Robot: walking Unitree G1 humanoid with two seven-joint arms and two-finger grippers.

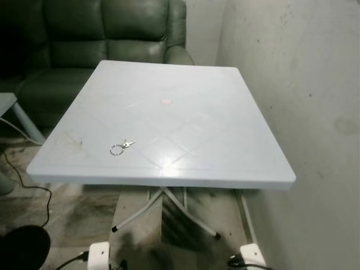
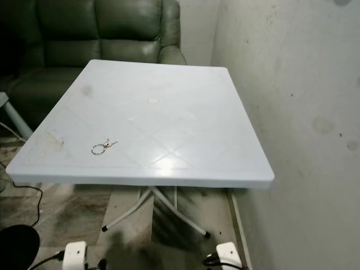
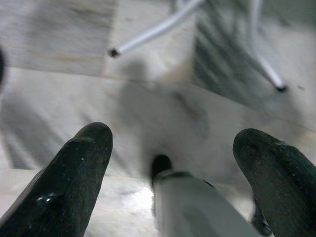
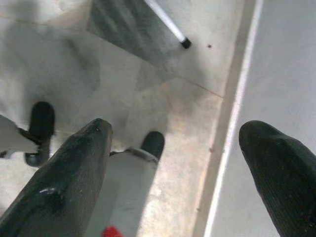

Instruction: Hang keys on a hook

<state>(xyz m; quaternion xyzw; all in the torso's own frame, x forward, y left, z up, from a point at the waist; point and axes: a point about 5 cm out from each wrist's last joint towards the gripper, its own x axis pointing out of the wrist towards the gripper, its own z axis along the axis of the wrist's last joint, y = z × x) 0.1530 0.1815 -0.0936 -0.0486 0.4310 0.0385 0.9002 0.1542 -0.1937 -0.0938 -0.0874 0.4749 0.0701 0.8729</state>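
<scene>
Keys (image 1: 121,147) lie flat on the white table (image 1: 225,124), near its front edge toward the front-left corner, short of the lip. Ring end faces the front-left corner; key blades point away toward the right edge, so the long axis runs slightly diagonal to the front edge. Tabletop around them is bare. Table's right edge sits near the wall (image 1: 304,84); sofa (image 1: 107,34) stands behind the far edge. Left tool (image 3: 173,148) and right tool (image 4: 175,143) both hang low over the floor (image 3: 59,89), fingers spread wide, holding nothing.
</scene>
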